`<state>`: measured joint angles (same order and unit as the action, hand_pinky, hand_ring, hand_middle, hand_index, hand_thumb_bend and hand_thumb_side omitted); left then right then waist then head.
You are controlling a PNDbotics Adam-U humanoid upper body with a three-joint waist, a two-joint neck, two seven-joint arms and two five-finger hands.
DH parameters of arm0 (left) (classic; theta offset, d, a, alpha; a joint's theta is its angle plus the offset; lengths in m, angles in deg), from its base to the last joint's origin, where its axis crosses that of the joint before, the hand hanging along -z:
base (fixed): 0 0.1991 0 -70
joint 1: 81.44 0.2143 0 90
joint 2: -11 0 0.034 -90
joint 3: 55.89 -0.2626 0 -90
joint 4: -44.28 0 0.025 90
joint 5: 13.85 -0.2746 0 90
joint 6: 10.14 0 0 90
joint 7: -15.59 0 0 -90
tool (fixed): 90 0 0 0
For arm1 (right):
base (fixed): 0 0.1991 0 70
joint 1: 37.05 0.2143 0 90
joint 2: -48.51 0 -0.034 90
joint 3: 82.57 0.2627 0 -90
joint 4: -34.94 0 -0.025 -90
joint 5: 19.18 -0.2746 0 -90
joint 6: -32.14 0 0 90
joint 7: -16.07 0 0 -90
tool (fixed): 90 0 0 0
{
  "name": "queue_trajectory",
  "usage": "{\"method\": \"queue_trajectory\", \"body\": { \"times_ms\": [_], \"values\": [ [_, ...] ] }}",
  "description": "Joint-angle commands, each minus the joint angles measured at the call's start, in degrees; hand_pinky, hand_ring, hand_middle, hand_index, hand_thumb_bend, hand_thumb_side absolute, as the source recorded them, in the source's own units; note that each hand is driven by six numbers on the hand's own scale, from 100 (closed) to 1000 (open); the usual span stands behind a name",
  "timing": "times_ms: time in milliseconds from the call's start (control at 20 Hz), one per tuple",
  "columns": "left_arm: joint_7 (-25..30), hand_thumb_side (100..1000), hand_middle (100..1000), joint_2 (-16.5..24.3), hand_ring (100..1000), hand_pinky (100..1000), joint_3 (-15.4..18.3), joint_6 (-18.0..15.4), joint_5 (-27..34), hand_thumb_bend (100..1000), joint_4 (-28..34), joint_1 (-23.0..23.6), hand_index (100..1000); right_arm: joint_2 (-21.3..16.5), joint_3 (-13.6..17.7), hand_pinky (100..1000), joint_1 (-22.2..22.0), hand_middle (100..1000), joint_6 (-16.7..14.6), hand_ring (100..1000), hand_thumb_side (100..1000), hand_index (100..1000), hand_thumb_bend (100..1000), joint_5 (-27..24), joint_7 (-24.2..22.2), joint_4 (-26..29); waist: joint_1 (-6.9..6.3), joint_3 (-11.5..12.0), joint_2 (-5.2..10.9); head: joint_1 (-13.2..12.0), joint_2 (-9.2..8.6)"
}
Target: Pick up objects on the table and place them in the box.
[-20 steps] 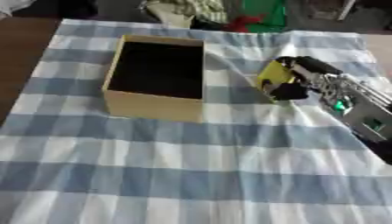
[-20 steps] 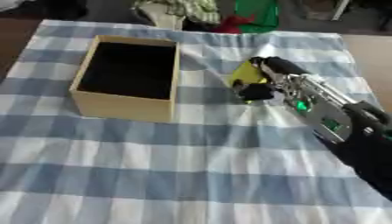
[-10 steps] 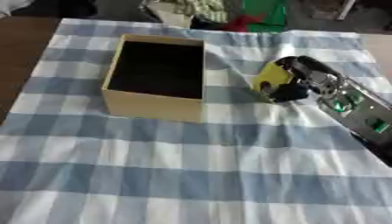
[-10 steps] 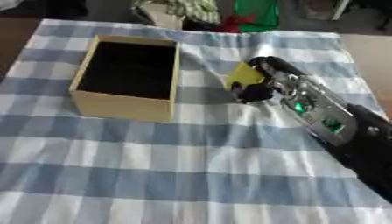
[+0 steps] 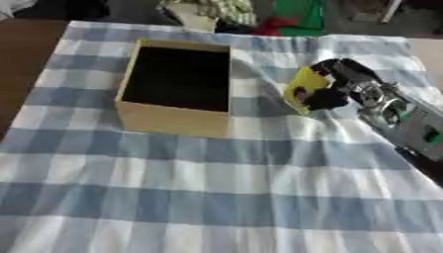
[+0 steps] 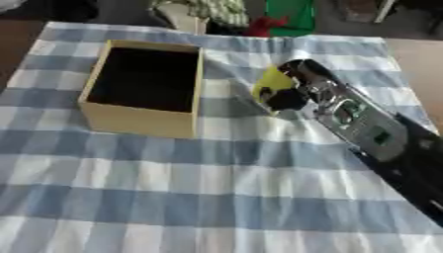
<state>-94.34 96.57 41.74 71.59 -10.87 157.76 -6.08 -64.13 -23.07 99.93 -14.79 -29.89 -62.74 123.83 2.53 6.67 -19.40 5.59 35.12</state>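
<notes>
You get no readable text, labels, brands, numbers or signs here. The box [image 5: 176, 89] walls are plain, the yellow object [image 5: 304, 89] shows only a dark mark you can't read as a letter, and the checked cloth [image 5: 216, 197] carries no print.

Blue-and-white checked tablecloth [image 5: 216, 197] over a brown table [image 5: 22, 54]; green and red clutter [image 6: 290, 15] beyond.

A blue-and-white checked cloth [image 5: 199, 197] covers the worktop [image 5: 22, 64], whose bare brown surface shows at the left edge. Beyond the far edge lie a green item [image 6: 290, 17], something red [image 6: 264, 24] and a pale patterned bundle [image 5: 207, 12].
</notes>
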Motion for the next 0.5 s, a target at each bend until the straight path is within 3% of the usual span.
{"method": "queue_trajectory", "body": {
  "times_ms": [50, 500],
  "values": [
    [0.02, 457, 607, 0.55, 606, 926, 0.03, 0.08, -0.05, 145, 1.11, -0.40, 758, -2.42, 1.37, 454, 1.55, 333, 0.61, 246, 167, 549, 100, -1.30, 2.10, 3.01, -0.13, -0.18, 1.27, -0.25, -0.41],
    [-0.02, 455, 607, 0.92, 606, 925, -0.01, 0.00, -0.03, 149, 1.11, -0.33, 758, -4.76, 2.94, 461, 5.33, 323, 2.43, 233, 183, 544, 100, -1.89, 1.96, 10.72, 0.02, -0.49, 1.79, -0.35, -0.02]
  ]
}}
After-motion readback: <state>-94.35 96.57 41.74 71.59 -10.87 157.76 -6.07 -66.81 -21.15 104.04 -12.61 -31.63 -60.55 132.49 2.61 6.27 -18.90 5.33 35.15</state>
